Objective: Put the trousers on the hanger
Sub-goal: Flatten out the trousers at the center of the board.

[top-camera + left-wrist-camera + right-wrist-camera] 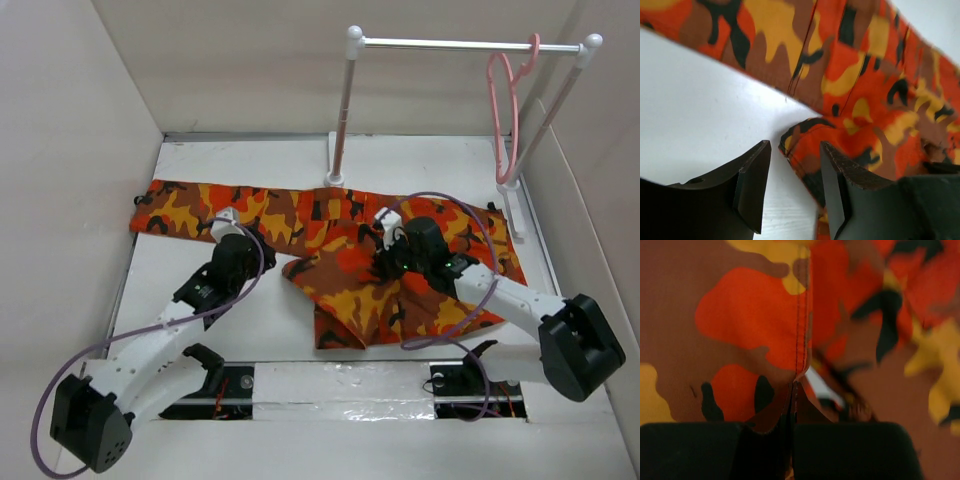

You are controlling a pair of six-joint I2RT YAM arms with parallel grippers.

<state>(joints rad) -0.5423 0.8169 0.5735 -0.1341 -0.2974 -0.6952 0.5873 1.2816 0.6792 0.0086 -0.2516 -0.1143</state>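
The camouflage trousers (330, 255) lie on the white table, one leg stretched to the far left, the rest folded in the middle and right. The pink hanger (503, 110) hangs by its hook on the rail at the back right. My left gripper (226, 219) is open at the lower edge of the stretched leg; in the left wrist view (795, 187) a folded hem corner (800, 145) lies between its fingers. My right gripper (385, 222) is shut on the trousers, pinching a stitched seam (801, 360) between its pads.
The white-and-silver rail stand (345, 110) rises at the back centre and right. Beige walls enclose the table on the left, back and right. Cables loop over both arms.
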